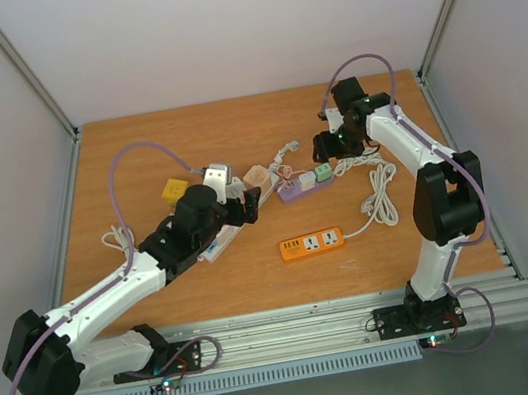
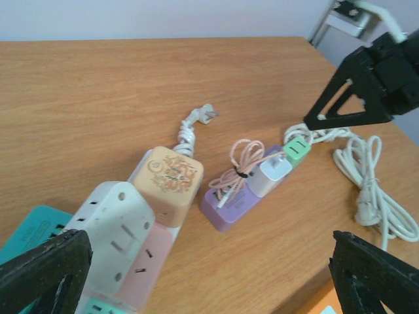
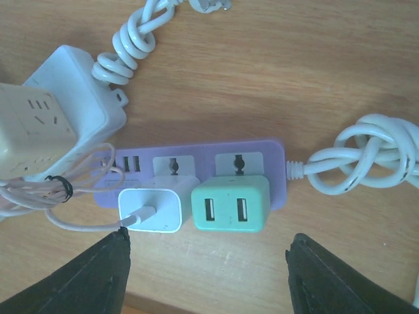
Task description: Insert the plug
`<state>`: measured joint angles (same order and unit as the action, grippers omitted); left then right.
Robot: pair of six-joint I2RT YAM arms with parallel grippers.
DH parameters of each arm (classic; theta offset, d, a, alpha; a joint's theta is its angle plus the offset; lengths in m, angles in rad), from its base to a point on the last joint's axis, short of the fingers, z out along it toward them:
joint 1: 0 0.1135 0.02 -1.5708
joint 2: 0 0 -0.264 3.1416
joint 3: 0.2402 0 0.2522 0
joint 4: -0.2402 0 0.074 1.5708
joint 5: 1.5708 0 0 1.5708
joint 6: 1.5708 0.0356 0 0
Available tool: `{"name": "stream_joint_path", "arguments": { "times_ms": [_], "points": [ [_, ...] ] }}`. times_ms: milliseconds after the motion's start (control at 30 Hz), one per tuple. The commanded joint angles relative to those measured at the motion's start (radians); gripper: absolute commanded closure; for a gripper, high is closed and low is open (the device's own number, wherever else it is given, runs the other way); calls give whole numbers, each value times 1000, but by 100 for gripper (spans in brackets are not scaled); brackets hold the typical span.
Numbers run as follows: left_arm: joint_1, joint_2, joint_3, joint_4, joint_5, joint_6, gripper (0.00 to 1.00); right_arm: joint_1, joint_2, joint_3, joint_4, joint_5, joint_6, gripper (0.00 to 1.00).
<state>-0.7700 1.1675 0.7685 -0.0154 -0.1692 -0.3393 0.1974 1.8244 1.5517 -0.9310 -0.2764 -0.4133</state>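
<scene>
We see the green plug [image 3: 230, 204] seated on the purple power strip [image 3: 206, 150], in the socket nearest the strip's white cord [image 3: 373, 157]. Its prongs are hidden beneath its body, so we cannot tell how deep it sits. Just beside it stands a white charger [image 3: 150, 209] with a thin pink cable, whose loops run off the left edge of the right wrist view. The right gripper [image 3: 209, 237] hovers close to the plug, its fingers [image 3: 91, 275] spread apart and clear of it, with only their dark tips showing at the bottom of the frame. The left gripper [image 2: 209, 261] stands wide with nothing between its fingers [image 2: 46, 268], which are cut off at the corners. Below it a cluster of cube adapters [image 2: 169, 176] is partly out of frame, and from above the left arm covers most of them. An orange power strip [image 1: 310, 243] lies apart on the tabletop [image 1: 183, 140].
</scene>
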Motion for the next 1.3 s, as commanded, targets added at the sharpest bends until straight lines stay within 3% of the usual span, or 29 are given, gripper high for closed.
{"name": "stream_joint_path", "arguments": {
  "times_ms": [0,467,700,867,933,1067,1267],
  "points": [
    [17,-8,43,-49,-84,-9,1,3,-20,-51,45,15,82,37],
    [71,-28,30,-62,-96,-24,1,4,63,-128,125,38,137,61],
    [121,-11,57,-110,-120,-31,1,-4,58,-222,165,38,138,64],
    [240,19,73,-190,-84,-82,1,-16,42,-240,179,35,134,65],
    [294,35,76,-209,-51,-115,1,-15,26,-226,186,26,136,63],
    [387,98,90,-232,-30,-111,1,-15,-37,-180,203,-20,165,42],
    [518,251,142,-259,53,-116,1,-13,-185,-187,253,-70,213,29]
  ]
}}
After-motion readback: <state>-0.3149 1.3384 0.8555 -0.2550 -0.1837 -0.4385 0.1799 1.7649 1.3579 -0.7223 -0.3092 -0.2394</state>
